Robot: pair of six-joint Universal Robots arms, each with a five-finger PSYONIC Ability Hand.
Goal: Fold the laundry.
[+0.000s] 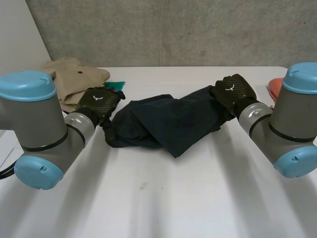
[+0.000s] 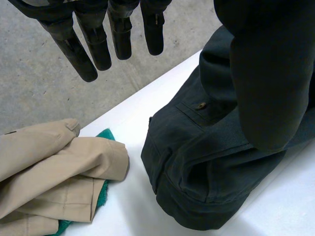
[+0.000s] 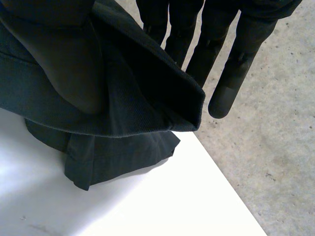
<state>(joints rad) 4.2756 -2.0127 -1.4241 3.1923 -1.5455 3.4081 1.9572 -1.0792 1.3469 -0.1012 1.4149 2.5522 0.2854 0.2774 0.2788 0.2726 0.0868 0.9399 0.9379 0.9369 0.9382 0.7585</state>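
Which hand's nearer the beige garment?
Left. The left hand is just beside the beige garment, at one end of the dark garment; the right hand holds its other end, farther off.

White table (image 1: 163, 198); grey concrete wall (image 1: 173, 29) behind; orange-red object (image 1: 273, 88) (partly hidden) at table's right edge.

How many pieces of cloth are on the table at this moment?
3: a dark garment in the middle, a tan garment at the far left, and a green cloth under it. An orange thing by the right arm is unclear.
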